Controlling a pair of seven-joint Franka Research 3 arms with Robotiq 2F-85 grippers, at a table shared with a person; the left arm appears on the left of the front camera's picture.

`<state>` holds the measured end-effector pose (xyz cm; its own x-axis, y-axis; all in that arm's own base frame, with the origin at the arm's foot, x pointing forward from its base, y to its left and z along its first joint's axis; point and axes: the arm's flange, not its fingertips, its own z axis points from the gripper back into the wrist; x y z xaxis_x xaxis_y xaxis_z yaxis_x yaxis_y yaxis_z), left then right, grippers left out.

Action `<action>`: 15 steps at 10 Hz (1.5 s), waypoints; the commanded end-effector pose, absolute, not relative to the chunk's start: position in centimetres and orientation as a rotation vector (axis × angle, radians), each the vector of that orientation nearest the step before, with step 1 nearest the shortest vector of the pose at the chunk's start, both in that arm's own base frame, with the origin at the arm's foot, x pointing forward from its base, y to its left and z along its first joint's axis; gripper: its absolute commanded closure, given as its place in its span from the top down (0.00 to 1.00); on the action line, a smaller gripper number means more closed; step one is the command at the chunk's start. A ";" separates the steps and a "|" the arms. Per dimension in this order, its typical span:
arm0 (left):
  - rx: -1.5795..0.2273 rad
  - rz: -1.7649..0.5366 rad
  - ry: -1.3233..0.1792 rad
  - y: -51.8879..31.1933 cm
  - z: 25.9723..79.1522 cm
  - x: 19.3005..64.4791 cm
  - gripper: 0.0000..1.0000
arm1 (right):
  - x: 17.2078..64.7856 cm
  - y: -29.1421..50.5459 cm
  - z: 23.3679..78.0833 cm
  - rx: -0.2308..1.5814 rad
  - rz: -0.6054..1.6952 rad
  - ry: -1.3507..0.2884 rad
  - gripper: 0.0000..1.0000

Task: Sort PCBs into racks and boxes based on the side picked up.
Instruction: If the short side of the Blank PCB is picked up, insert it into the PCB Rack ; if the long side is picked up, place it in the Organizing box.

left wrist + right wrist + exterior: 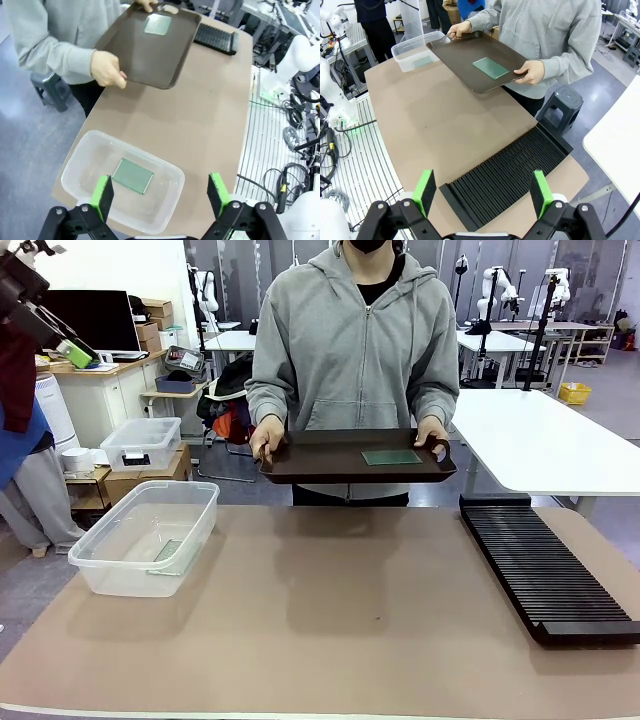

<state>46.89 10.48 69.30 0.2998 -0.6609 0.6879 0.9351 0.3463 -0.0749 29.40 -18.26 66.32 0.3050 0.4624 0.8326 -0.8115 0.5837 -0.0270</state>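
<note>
White tables [545,435] and a dark monitor [95,318] stand behind.

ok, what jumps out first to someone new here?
A person holds a dark brown tray at the table's far edge, one green PCB lying on it. A second PCB lies in the clear tub at the robot's left; the long black slotted rack lies at its right.

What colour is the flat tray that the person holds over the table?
Dark brown: the flat rectangular tray shows best in the right wrist view.
</note>
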 end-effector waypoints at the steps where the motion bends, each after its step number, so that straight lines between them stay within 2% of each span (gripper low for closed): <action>1: -0.603 -1.193 -0.657 12.2 70.2 47.1 1.00 | 29.4 -18.2 66.2 0.443 0.883 -0.921 1.00; 15: -0.593 -1.189 -0.666 12.4 70.8 46.4 1.00 | 29.4 -18.2 66.2 0.443 0.883 -0.921 1.00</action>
<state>46.62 12.36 70.77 0.2315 -0.6348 0.7372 0.9604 0.2700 -0.0691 29.40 -18.26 66.32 0.3050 0.4624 0.8326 -0.8115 0.5837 -0.0270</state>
